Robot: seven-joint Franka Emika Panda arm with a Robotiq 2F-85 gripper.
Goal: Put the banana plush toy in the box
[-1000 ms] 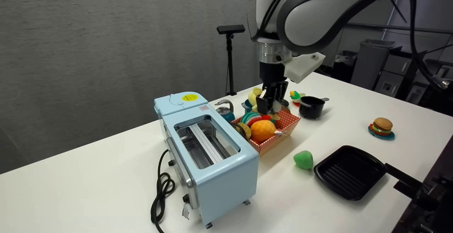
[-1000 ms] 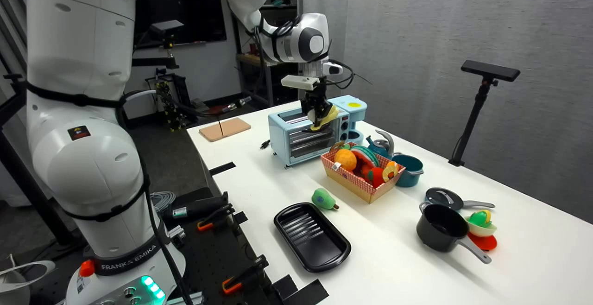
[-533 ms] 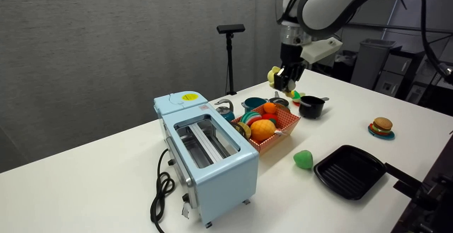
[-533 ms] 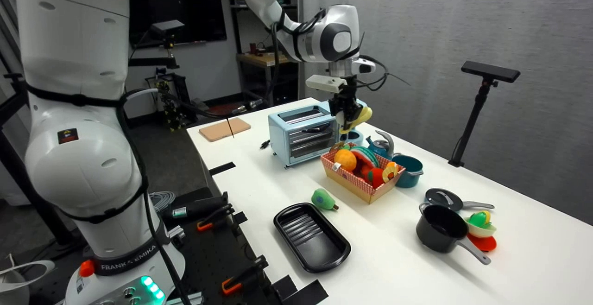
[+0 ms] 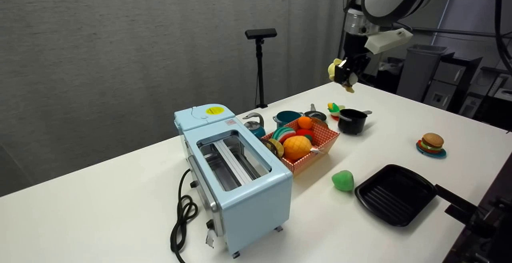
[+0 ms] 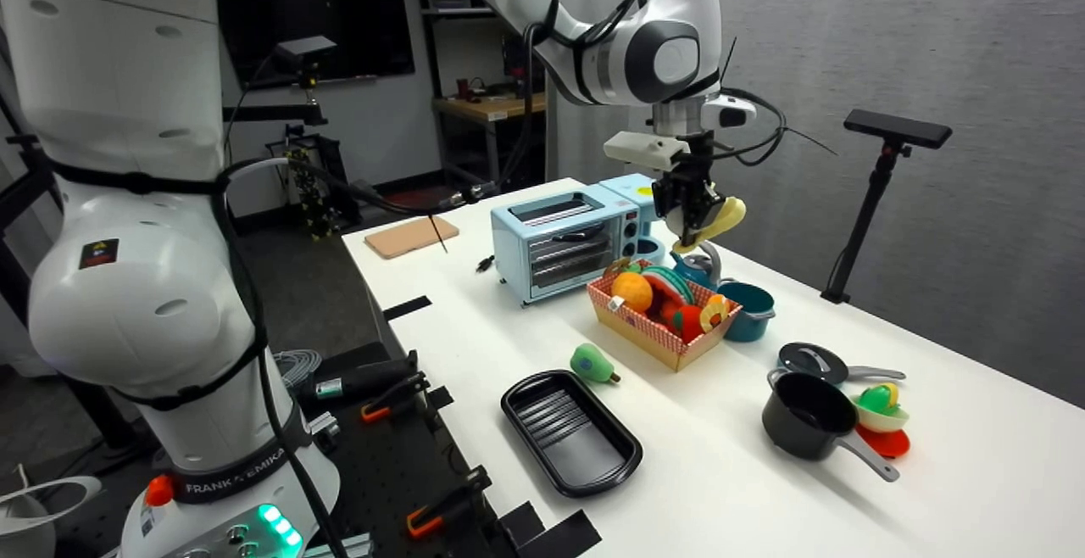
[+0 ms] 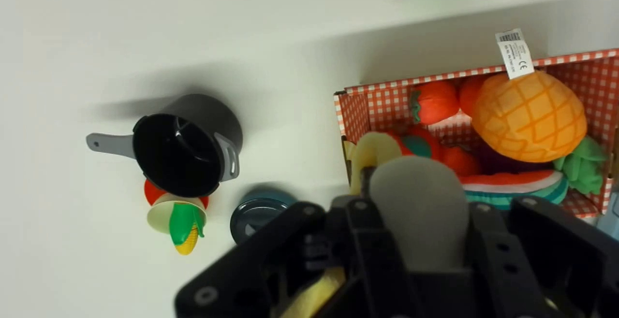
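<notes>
- While an orange-red checked rectangular box point(image 6: 634, 332) is standing on the white bench point(image 5: 100, 207), the black two-fingered tool point(image 6: 691, 217) is hanging in the air, higher than the box.
- The tool is pinching a soft yellow curved banana plush toy point(image 6: 726, 217), its fingers pressing on the plush; the exact gap between them is not showing clearly.
- The banana plush toy is hanging outside the box; in the wrist view its end is covering part of the box's short edge.
- A round orange plush fruit point(image 7: 532, 115) and a striped watermelon-slice plush point(image 7: 515, 187) are resting inside the box.
- A light-blue boxy toaster point(image 5: 256, 211) is standing just beside one short end of the box.
- A round teal pot point(image 6: 746, 325) is standing just beside the box.
- A green pear-shaped plush point(image 6: 592, 364) is lying near a long side of the box, with a black ridged pan point(image 6: 585, 448) sitting farther out.
</notes>
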